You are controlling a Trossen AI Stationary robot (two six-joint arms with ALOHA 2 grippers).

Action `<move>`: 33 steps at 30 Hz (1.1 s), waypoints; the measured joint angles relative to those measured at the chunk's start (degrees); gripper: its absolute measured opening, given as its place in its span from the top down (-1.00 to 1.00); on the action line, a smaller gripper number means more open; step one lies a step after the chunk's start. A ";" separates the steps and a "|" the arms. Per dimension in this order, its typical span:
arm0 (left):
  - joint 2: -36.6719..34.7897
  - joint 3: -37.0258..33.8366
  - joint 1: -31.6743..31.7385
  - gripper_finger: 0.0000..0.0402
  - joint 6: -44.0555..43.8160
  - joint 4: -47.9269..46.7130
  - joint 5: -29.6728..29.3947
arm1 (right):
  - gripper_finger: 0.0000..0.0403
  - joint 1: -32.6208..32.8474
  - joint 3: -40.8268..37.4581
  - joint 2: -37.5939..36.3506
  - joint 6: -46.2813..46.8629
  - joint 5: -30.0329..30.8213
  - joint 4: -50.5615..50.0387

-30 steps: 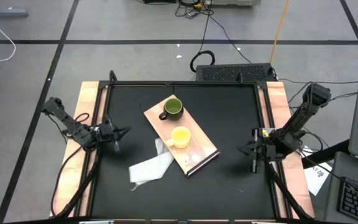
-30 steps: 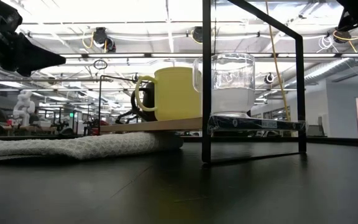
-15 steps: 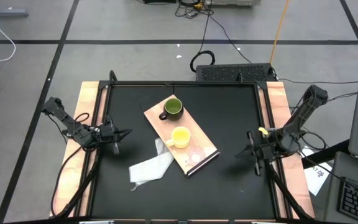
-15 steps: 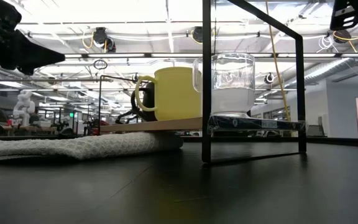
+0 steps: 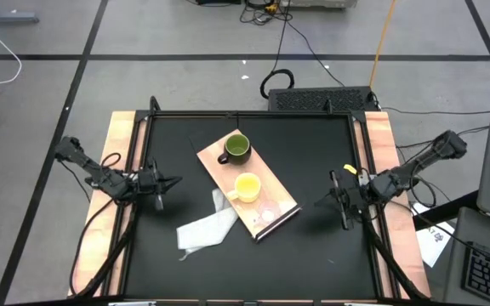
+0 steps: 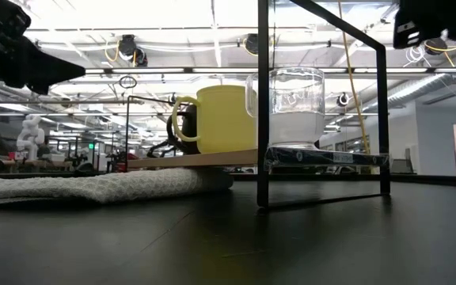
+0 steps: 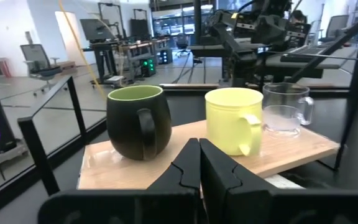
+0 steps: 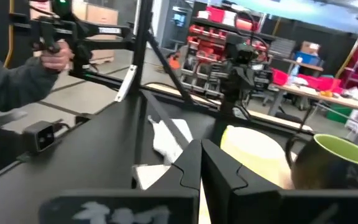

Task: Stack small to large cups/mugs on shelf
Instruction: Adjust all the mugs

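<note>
The light-wood shelf (image 5: 258, 200) lies slantwise in the middle of the black table. On it stand, in a row, the dark green mug (image 5: 236, 148), the yellow mug (image 5: 247, 187) and the clear cup (image 5: 268, 211). The left wrist view shows them upright on their bases: green mug (image 7: 138, 121), yellow mug (image 7: 234, 119), clear cup (image 7: 284, 109). My left gripper (image 5: 175, 179) hovers shut near the table's left edge and points at the shelf. Near the right edge my right gripper (image 5: 317, 202) hovers shut and also points at the shelf. Neither holds anything.
A white cloth (image 5: 207, 225) lies at the shelf's near left side, one end tucked against it. A black frame runs around the table, and a post (image 6: 264, 103) of the black stand at the shelf's end stands before the cups in the low view. A person's hand (image 8: 55, 56) shows beyond the table.
My right gripper has risen a little and gone toward the table's middle. It has swung round from a slant until it points level at the shelf, and the arm behind it has stretched out toward the right. The mugs, cup and shelf have kept still.
</note>
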 joint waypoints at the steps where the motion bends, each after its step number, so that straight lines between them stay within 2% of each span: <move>1: 0.00 0.00 0.75 1.00 0.07 0.02 0.40 | 1.00 -1.39 0.00 0.02 0.31 -0.83 -0.06; 8: 0.00 0.00 5.33 1.00 1.13 0.23 4.26 | 1.00 -10.51 0.02 0.11 2.59 -9.39 -1.57; 13: 0.00 0.02 7.17 1.00 1.06 0.39 6.71 | 1.00 -15.29 0.02 0.07 3.72 -18.16 -1.51; 20: 0.00 0.84 7.43 1.00 -1.30 -1.79 6.86 | 1.00 -17.27 0.02 0.07 3.63 -20.25 -2.00; 27: 0.15 0.94 7.58 1.00 -2.92 -2.13 11.42 | 1.00 -17.30 0.03 0.09 3.00 -22.84 -4.34; 33: 0.15 1.16 11.42 1.00 -3.13 -2.51 11.58 | 1.00 -20.60 0.04 -0.04 5.13 -22.95 -3.16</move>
